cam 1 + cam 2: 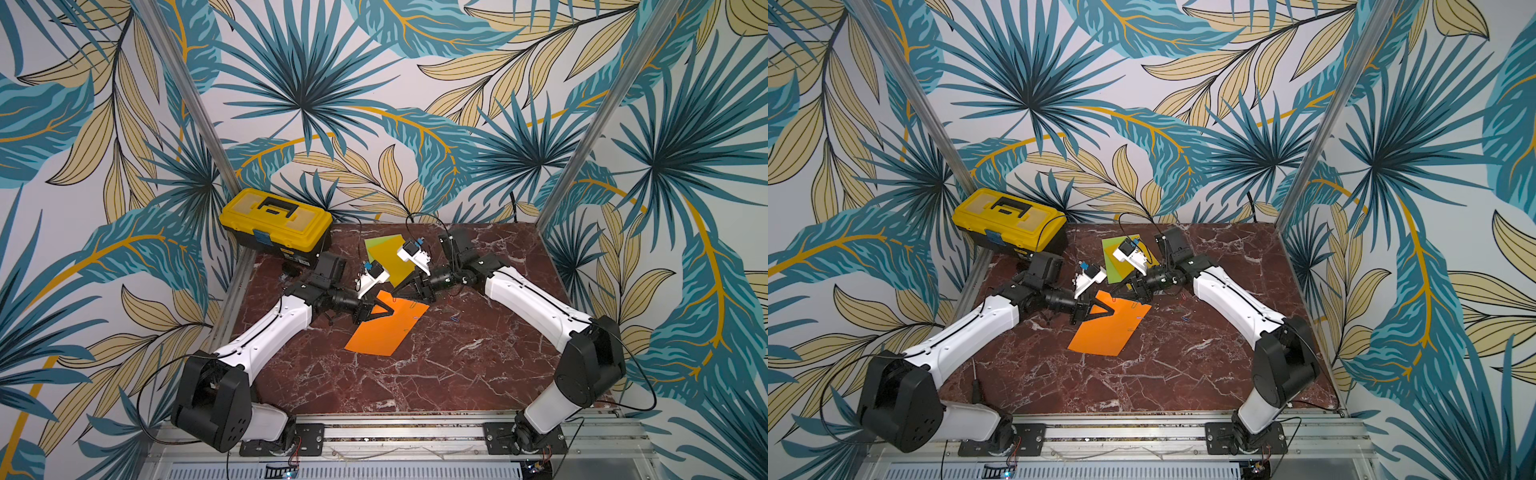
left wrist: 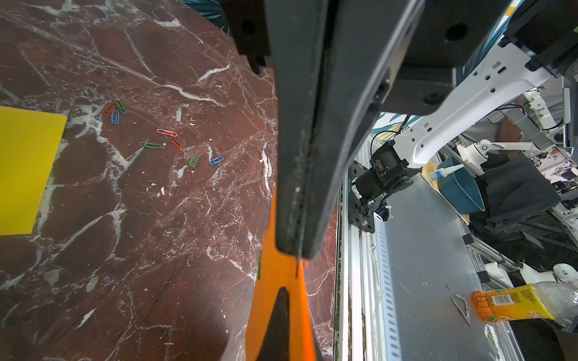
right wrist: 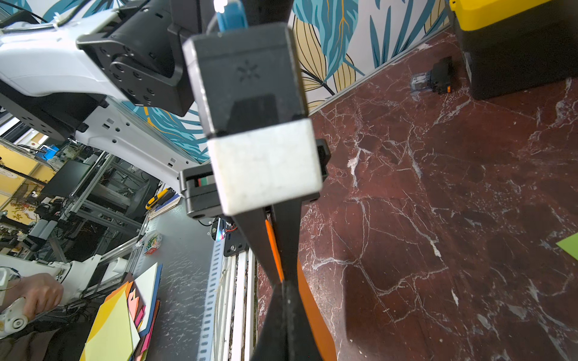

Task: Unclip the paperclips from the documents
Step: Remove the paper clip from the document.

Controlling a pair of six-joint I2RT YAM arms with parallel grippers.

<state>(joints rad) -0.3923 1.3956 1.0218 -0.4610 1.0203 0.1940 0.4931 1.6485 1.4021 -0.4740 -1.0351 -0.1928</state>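
Marble tabletop (image 1: 436,374), reddish; palm-leaf wallpaper (image 1: 374,62) behind.

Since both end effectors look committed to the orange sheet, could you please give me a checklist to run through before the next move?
1. Left end effector shut at the orange sheet: ok.
2. Right end effector shut at that sheet: ok.
3. A paperclip actually caught in either grip: cannot tell.
4. Orange sheet free of clips: not ok; a green clip and a blue clip sit on its edge.
5. Loose paperclips lie on the table, off the sheets: ok.
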